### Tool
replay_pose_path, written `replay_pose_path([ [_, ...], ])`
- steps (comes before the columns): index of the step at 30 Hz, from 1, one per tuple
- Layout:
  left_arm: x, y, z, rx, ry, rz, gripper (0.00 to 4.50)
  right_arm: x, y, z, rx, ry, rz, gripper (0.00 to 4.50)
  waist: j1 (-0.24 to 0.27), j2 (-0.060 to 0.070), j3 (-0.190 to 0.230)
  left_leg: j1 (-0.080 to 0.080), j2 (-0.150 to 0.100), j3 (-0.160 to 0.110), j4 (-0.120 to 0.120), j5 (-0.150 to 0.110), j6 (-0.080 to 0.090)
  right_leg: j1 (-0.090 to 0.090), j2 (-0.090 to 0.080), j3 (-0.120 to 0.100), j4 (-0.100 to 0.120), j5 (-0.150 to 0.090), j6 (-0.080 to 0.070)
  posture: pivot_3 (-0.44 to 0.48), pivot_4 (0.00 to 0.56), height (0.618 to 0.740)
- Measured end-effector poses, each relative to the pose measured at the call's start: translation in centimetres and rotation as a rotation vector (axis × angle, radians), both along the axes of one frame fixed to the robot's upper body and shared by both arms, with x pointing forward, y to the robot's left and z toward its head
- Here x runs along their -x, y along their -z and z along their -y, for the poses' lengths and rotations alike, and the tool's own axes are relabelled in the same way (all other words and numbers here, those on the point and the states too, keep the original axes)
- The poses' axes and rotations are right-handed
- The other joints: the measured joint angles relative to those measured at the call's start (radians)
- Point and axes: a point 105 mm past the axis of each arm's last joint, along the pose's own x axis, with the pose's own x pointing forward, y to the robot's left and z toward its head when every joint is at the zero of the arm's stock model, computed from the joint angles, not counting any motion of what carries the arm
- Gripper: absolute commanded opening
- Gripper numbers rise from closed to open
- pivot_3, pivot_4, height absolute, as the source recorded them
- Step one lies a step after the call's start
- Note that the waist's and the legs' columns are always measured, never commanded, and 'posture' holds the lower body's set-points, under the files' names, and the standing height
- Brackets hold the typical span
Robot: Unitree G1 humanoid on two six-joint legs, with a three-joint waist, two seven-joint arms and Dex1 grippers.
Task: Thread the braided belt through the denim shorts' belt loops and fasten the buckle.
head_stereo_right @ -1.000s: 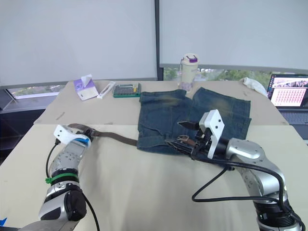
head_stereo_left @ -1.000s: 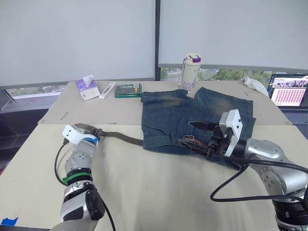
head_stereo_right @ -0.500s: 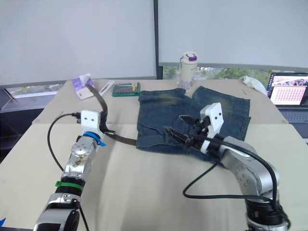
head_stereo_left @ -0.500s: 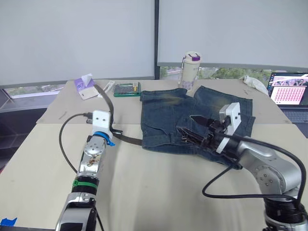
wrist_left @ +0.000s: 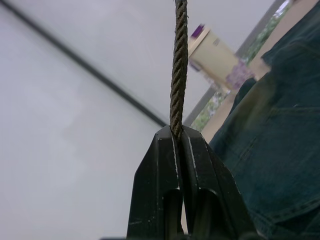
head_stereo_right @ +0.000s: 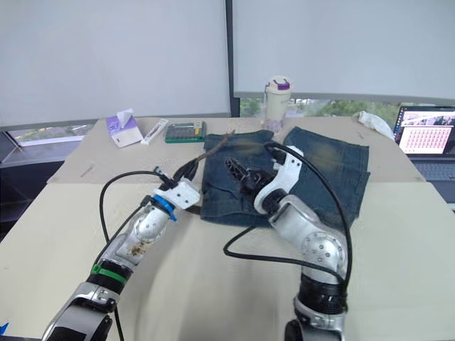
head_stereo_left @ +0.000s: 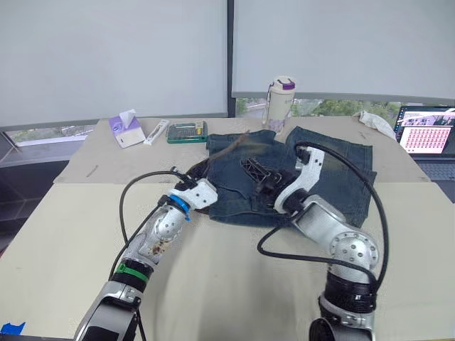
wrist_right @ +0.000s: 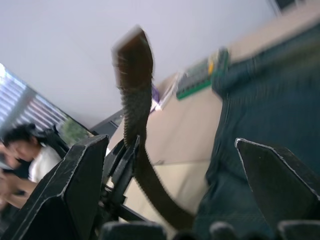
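Denim shorts [head_stereo_left: 323, 167] lie flat on the beige table [head_stereo_left: 227, 284], and everything else I place from them. My left gripper [wrist_left: 180, 137] is at the shorts' left edge, its two black fingers pinched tight on the braided belt [wrist_left: 177, 65], edge-on between the pads with no gap showing. From that grip the belt rises free of the table and slants up over the shorts' left leg; its loose end [head_stereo_left: 231, 144] hangs in the air above the denim near the far hem. I cannot see the buckle or make out any belt loops.

My right gripper [head_stereo_left: 256, 172] hovers over the middle of the shorts, pointing toward the left one. Its fingers [wrist_right: 75, 185] stand wide apart and hold nothing; in my right wrist view the belt [wrist_right: 132, 95] stands up between them, blurred, without touching either, with the left gripper's jaws just beyond it.

Beyond the shorts' far edge stands a cream bottle with a purple lid [head_stereo_left: 281, 103]. Further left from the shorts lie a green box [head_stereo_left: 188, 132], a white stick-shaped item [head_stereo_left: 157, 132] and a tissue pack [head_stereo_left: 127, 130]. To the right of the shorts are a laptop with its screen lit [head_stereo_left: 426, 133] and a crumpled white cloth [head_stereo_left: 377, 125].
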Motion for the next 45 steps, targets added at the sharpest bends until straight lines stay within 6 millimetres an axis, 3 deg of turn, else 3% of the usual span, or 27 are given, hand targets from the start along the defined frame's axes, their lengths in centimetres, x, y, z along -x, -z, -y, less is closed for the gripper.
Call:
replay_pose_path([
  [4, 0.2, 0.0, 0.6, -0.021, 0.019, 0.017, 0.02, -0.4, -0.4, -0.9, -0.032, -0.012, -0.022, 4.5, -0.007, 0.0, 0.0, 0.0, 0.0, 0.0, 0.0, 0.0, 0.001, 0.0, 0.0, 0.0, 0.001, 0.0, 0.0, 0.0, 0.15, 0.74],
  [8, 0.4, 0.0, 1.1, -0.033, 0.04, 0.023, 0.02, -1.2, -1.2, -0.3, -0.086, 0.024, -0.024, 4.5, -0.015, 0.0, 0.0, 0.001, 0.0, 0.0, -0.001, 0.0, 0.001, 0.0, 0.001, 0.0, 0.001, 0.0, 0.0, 0.0, 0.15, 0.74],
  [9, 0.4, 0.0, 1.1, -0.033, 0.041, 0.024, 0.0, -1.3, -1.2, -0.1, -0.094, 0.036, -0.026, 3.97, -0.018, 0.0, 0.0, 0.001, 0.0, 0.0, -0.002, 0.001, 0.001, 0.0, 0.001, 0.0, 0.001, 0.0, 0.0, 0.0, 0.15, 0.74],
  [14, 0.4, 0.2, 1.1, -0.037, 0.047, 0.019, 0.0, -1.5, -1.4, 0.5, -0.137, 0.062, -0.038, 2.25, -0.021, 0.001, 0.0, 0.001, 0.0, 0.0, -0.003, 0.001, 0.001, -0.001, 0.001, 0.0, 0.001, 0.0, 0.0, 0.0, 0.15, 0.74],
  [21, 0.7, 0.5, 1.5, -0.06, 0.087, 0.01, 0.0, -1.5, -1.6, 0.5, -0.167, 0.066, -0.039, 0.02, -0.021, 0.001, 0.0, 0.0, 0.0, 0.0, -0.003, 0.001, 0.001, -0.001, 0.001, 0.0, 0.001, 0.0, 0.0, 0.0, 0.15, 0.74],
  [22, 0.7, 0.5, 1.5, -0.054, 0.097, -0.001, 0.0, -1.5, -1.7, 0.5, -0.169, 0.067, -0.038, 0.02, -0.021, 0.001, 0.0, 0.0, 0.0, 0.0, -0.003, 0.001, 0.001, -0.001, 0.001, 0.0, 0.001, 0.0, 0.0, 0.0, 0.15, 0.74],
  [23, 0.7, 0.6, 1.5, -0.043, 0.11, -0.02, 0.71, -1.5, -1.6, 0.5, -0.169, 0.068, -0.038, 0.0, -0.022, 0.001, 0.0, 0.0, 0.0, 0.0, -0.003, 0.001, 0.001, -0.001, 0.001, 0.0, 0.001, 0.0, 0.0, 0.0, 0.15, 0.74],
  [26, 1.0, 1.2, 1.6, 0.047, 0.196, -0.15, 1.67, -1.4, -1.3, 0.4, -0.164, 0.068, -0.045, 0.0, -0.024, 0.002, 0.0, 0.0, 0.0, 0.0, -0.003, 0.001, 0.001, -0.001, 0.001, 0.0, 0.001, 0.0, 0.0, 0.0, 0.15, 0.74],
  [31, 1.2, 1.5, 0.3, 0.65, 0.428, -0.562, 3.32, -1.4, -1.4, 0.2, -0.138, 0.053, -0.012, 0.0, -0.038, 0.003, -0.001, -0.001, 0.001, 0.0, -0.002, 0.001, 0.002, -0.001, 0.001, -0.001, 0.001, 0.0, 0.0, 0.0, 0.15, 0.74],
  [34, 2.3, 0.8, -1.2, 0.815, 0.629, -0.764, 4.35, -1.5, -1.4, 0.5, -0.131, 0.064, 0.008, 0.0, -0.052, 0.003, -0.001, 0.0, 0.002, 0.0, -0.002, 0.001, 0.003, -0.001, 0.004, -0.001, 0.001, 0.0, 0.0, 0.0, 0.15, 0.74],
  [37, 4.1, -0.3, -1.7, 0.898, 0.833, -0.943, 4.44, -1.6, -1.0, 0.8, -0.122, 0.079, 0.011, 0.0, -0.058, 0.005, -0.001, 0.001, 0.002, 0.0, -0.002, 0.0, 0.003, 0.0, 0.005, -0.001, 0.001, 0.0, 0.0, 0.0, 0.15, 0.74],
  [40, 5.8, -0.6, -0.7, 1.014, 1.035, -1.158, 4.44, -1.5, -1.2, 0.5, -0.127, 0.06, 0.035, 0.0, -0.056, 0.006, 0.0, 0.001, 0.002, -0.001, -0.002, 0.0, 0.003, 0.0, 0.005, -0.001, 0.0, 0.0, 0.0, 0.0, 0.15, 0.74],
  [45, 6.7, 0.4, 1.8, 1.089, 1.129, -1.387, 4.44, -1.3, -1.6, 0.1, -0.133, 0.028, 0.066, 0.0, -0.049, 0.006, 0.0, 0.001, 0.001, -0.001, -0.002, 0.0, 0.003, 0.001, 0.004, -0.001, 0.0, 0.0, 0.0, 0.0, 0.15, 0.74],
])
